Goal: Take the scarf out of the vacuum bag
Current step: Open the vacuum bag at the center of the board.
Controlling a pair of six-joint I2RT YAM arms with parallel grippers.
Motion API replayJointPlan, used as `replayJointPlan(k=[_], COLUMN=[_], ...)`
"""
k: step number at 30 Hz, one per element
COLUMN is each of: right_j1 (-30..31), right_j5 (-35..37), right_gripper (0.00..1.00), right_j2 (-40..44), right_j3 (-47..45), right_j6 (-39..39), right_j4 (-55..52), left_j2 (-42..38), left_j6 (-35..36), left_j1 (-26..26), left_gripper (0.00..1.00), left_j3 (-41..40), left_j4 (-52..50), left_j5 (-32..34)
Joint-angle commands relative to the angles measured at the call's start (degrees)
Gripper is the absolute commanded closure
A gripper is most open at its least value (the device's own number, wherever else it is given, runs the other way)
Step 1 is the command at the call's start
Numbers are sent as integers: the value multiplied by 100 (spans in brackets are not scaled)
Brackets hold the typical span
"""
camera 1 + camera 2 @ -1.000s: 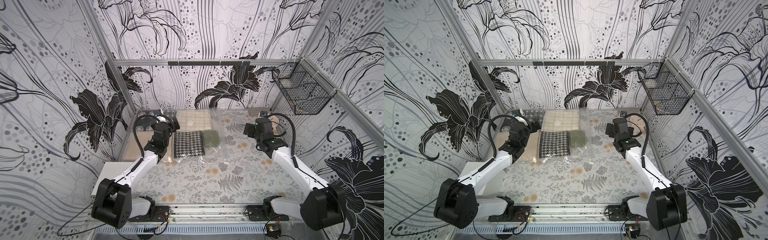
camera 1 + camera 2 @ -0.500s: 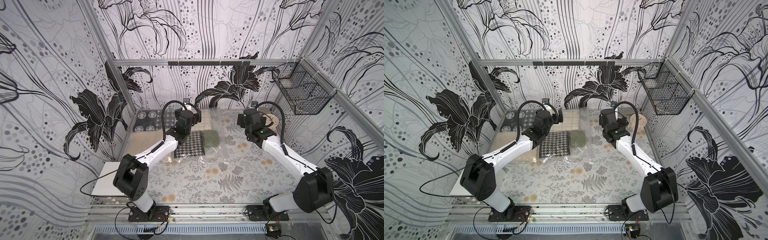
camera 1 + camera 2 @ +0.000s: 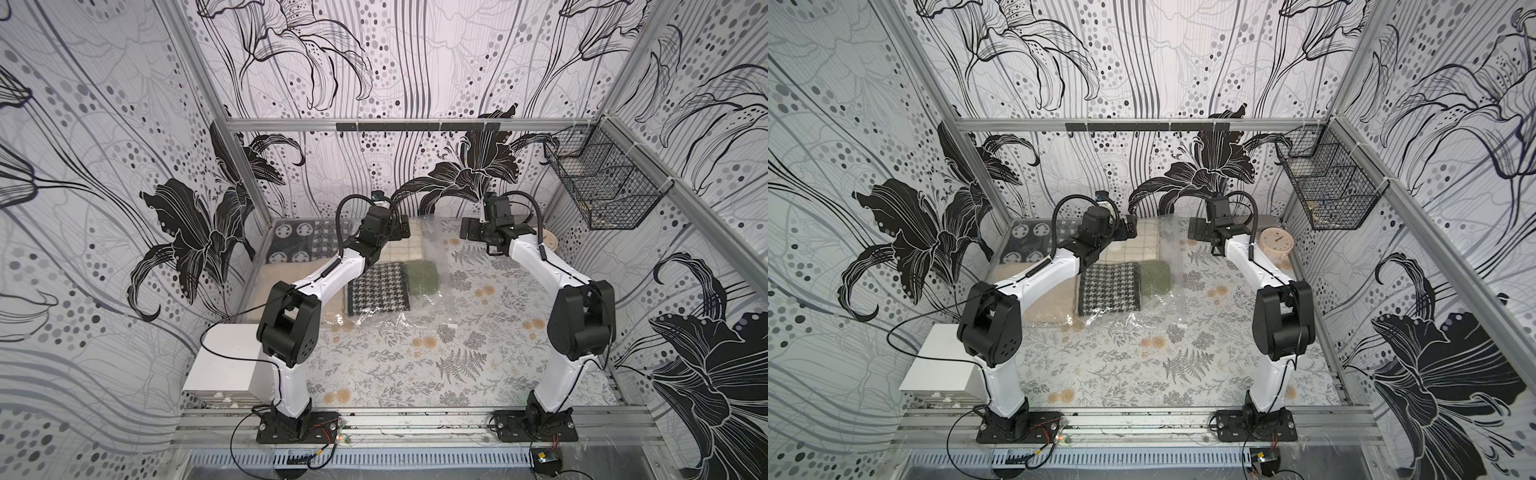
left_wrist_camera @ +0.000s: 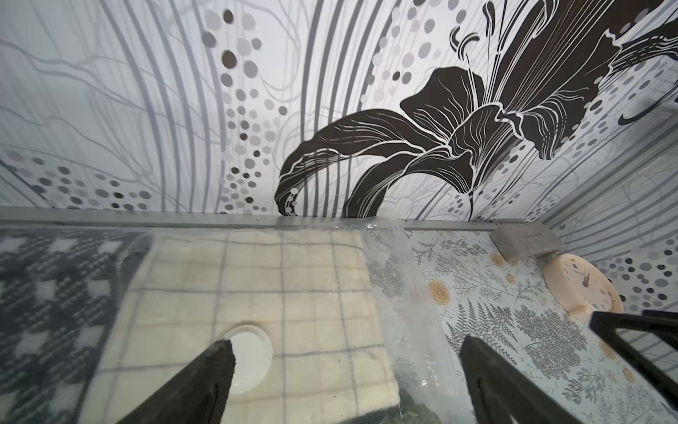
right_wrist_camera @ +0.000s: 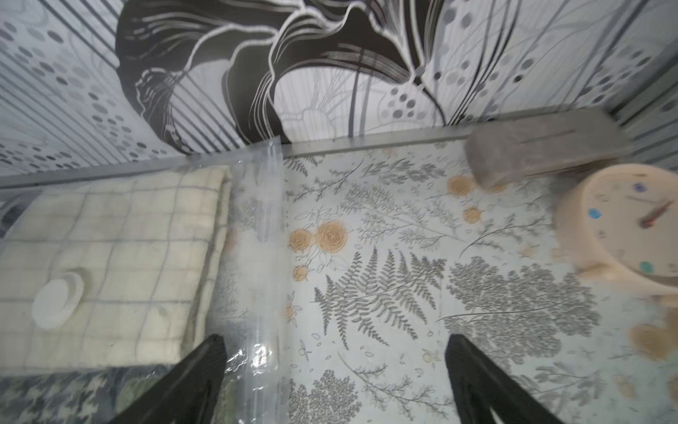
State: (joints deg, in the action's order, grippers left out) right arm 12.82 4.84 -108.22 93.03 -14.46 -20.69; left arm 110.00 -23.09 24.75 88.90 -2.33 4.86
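The clear vacuum bag [image 3: 441, 291] [image 3: 1174, 270] lies at the far left-middle of the table. A cream checked textile [image 3: 401, 250] [image 4: 257, 279], a houndstooth one [image 3: 376, 293] and a green knit one [image 3: 422, 278] lie folded inside; which is the scarf I cannot tell. The bag's white valve disc [image 4: 253, 361] [image 5: 58, 298] sits over the cream textile. My left gripper [image 3: 401, 226] [image 4: 346, 341] hovers open above that end, one finger by the valve. My right gripper [image 3: 467, 228] [image 5: 334, 337] is open over the bag's clear right edge [image 5: 269, 227], holding nothing.
A peach clock [image 3: 1276, 242] [image 5: 623, 227] and a grey block [image 5: 543, 143] [image 4: 524, 240] sit in the far right corner. A wire basket [image 3: 602, 187] hangs on the right wall. A dark circle-patterned textile [image 3: 291, 245] lies far left, a white box [image 3: 226, 361] near left.
Both arms have reached toward the back wall and toward each other. The left gripper moved from the bag's left side to above the cream textile; the right moved over the bag's right edge.
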Motion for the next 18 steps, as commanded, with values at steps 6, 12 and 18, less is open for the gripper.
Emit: replayJointPlan(k=[6, 12, 18], right_j1=[19, 19, 18], right_j5=[-1135, -1715, -2045], right_gripper=[12, 20, 24], right_j2=[-674, -1192, -1596], right_j3=[306, 563, 894], right_j6=[-53, 5, 57], right_j4=[-757, -902, -956], left_j2=[375, 620, 539], left_j6=[-640, -326, -230], left_j1=[146, 631, 1002], left_gripper=[1, 1, 1], left_j3=[89, 288, -97], left_j4=[-497, -970, -867], left_j5=[-477, 187, 1010])
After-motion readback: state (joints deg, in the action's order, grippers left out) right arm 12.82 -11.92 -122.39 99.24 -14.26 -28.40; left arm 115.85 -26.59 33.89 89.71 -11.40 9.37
